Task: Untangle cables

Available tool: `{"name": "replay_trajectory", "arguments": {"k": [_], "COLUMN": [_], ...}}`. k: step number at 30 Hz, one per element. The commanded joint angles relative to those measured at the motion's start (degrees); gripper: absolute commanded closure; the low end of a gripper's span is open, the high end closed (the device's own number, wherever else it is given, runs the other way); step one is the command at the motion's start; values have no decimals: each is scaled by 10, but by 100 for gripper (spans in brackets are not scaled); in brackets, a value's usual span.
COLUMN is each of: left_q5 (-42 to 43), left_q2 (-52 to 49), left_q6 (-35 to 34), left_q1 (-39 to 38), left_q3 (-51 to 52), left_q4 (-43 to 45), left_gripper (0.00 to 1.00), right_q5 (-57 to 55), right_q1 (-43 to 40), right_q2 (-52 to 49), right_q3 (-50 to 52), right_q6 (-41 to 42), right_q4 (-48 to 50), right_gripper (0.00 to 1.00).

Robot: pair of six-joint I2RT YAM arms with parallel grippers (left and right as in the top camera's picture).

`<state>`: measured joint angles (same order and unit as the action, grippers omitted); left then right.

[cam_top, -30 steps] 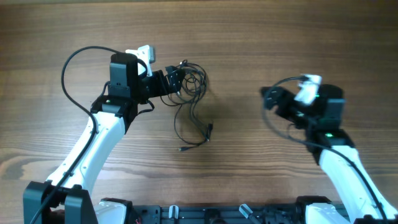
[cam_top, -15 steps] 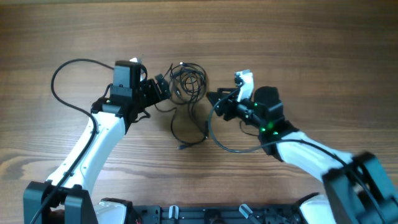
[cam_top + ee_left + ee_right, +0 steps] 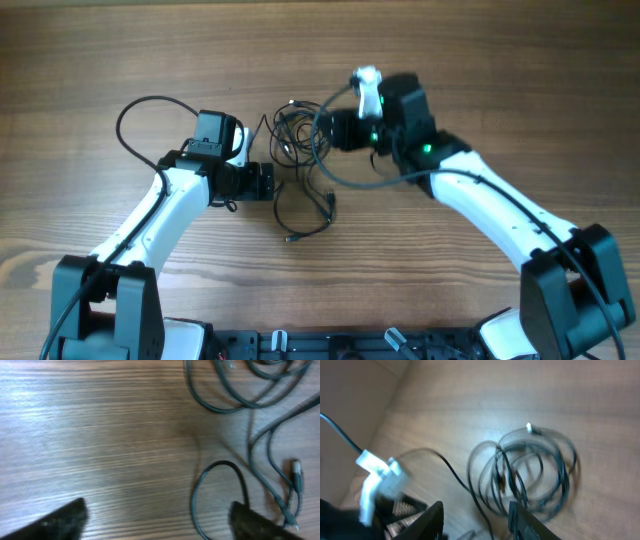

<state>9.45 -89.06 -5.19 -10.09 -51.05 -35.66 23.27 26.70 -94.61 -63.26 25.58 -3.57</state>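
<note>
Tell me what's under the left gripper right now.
Under the left gripper, between its open fingers, is mostly bare wooden table. A loop of the cables lies near one finger; that fingertip covers where the loop runs on, so its end cannot be seen.

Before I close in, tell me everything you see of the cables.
The cables are very thin, dark, flexible wires lying flat on the wooden table. Most form a loose, overlapping coil; below it strands trail into an open loop ending in small plugs. A pale tip shows at the coil's edge. The right gripper, jaws apart, is at the coil's right side, clamping nothing visible; the open left gripper is close beside the trailing loop.
</note>
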Motion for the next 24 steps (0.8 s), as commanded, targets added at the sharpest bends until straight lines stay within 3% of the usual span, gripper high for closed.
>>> {"name": "replay_trajectory", "arguments": {"k": [1, 2, 3, 6, 8, 11, 13, 15, 24], "left_q5": [5, -35, -71, -172, -196, -141, -35, 28, 36], "left_q2": [-2, -2, -2, -2, -2, -2, -2, -2, -2], "left_q6": [6, -32, -64, -181, -230, -188, -80, -25, -27], "left_q1": [1, 1, 1, 1, 1, 1, 1, 1, 1], "left_q3": [-3, -3, -3, -3, -3, -2, -2, -2, -2], "left_q4": [2, -1, -7, -38, -64, -77, -82, -89, -89], "left_gripper": [35, 46, 49, 41, 36, 11, 0, 0, 0], "right_q5": [-16, -16, -16, -14, -14, -14, -14, -14, -38], "right_q1": [5, 6, 8, 14, 23, 39, 49, 61, 88], "right_q2": [-17, -21, -24, -43, -60, -84, -98, -112, -169], "right_q3": [-43, -43, -43, -43, -43, -43, -43, -43, -43], "right_q6": [-26, -25, -25, -27, -27, -27, -26, -27, -26], "right_q4": [-14, -13, -13, -12, -5, 12, 24, 37, 93], "right_gripper": [58, 58, 59, 60, 60, 59, 59, 59, 62]}}
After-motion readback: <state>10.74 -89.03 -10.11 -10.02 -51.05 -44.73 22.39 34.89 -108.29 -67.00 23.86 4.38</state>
